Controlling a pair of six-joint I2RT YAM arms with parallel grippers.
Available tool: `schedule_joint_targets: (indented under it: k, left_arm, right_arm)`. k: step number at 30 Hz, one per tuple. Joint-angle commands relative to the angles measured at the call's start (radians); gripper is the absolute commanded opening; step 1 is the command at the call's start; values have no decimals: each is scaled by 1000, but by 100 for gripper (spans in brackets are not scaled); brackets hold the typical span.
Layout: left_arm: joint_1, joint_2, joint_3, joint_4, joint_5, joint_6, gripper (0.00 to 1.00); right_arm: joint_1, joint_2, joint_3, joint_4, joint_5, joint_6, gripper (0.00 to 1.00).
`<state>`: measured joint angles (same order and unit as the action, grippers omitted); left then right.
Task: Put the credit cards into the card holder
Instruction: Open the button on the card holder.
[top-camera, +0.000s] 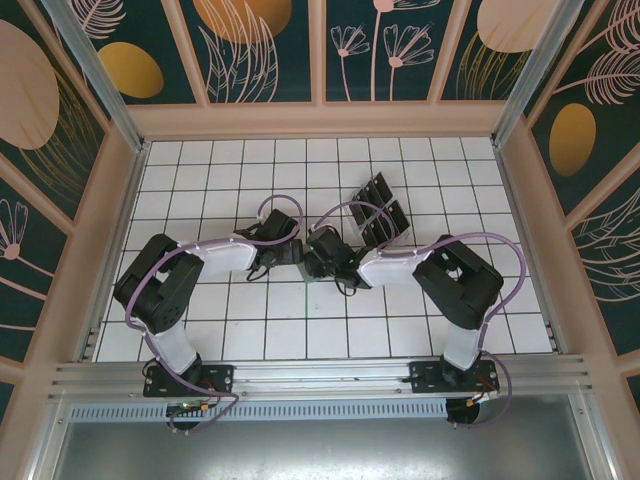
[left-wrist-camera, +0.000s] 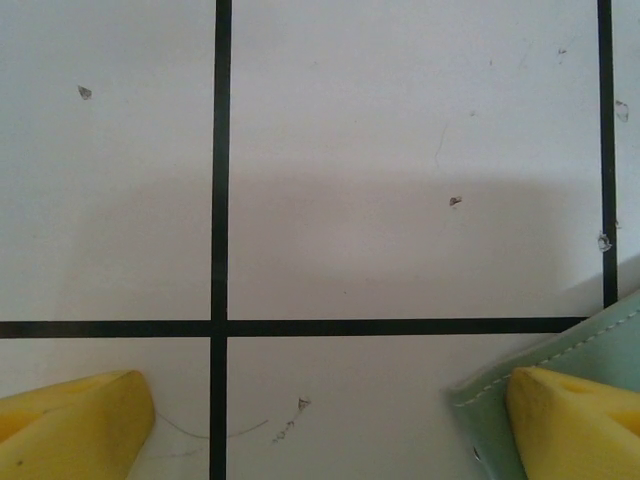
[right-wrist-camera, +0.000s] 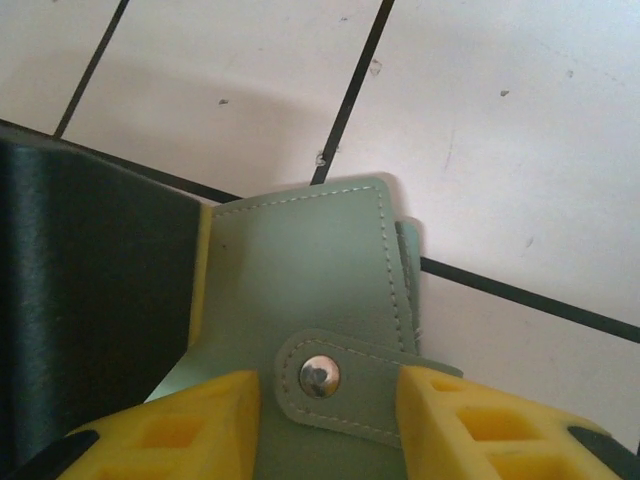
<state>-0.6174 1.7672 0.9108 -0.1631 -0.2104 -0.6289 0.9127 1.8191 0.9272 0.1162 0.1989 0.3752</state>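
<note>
Tiled table; right wrist view reveals snap stud on card holder.

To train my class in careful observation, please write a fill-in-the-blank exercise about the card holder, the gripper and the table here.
The card holder is sage ___ in colour. The right gripper has ___ fingers. The table has white tiles divided by ___ lines.
Missing words: green; yellow; black.
</note>
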Motion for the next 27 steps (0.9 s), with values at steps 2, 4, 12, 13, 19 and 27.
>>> schedule_joint_targets:
  k: [2,4,12,13,19,27]
  left_arm:
    - [17,100,-55,-41,28,14,92]
    - [17,98,-57,-41,28,13,92]
    - [17,99,-66,-33,33,15,92]
    - [18,99,-65,-33,34,17,92]
    - [16,97,-68,-32,33,21,91]
    - [17,95,-81,-20,41,21,90]
  right_arm:
    - [0,44,13,-20,62,-10,30]
    - [-1,45,9,-18,80,-3,21]
    - [-33,20,-11,-2,76,51,0]
    - [-41,13,-17,4,68,62,0]
    - [-121,-64,-106,104,-47,161,0]
    - [-168,-106,-143,157,-129,208,0]
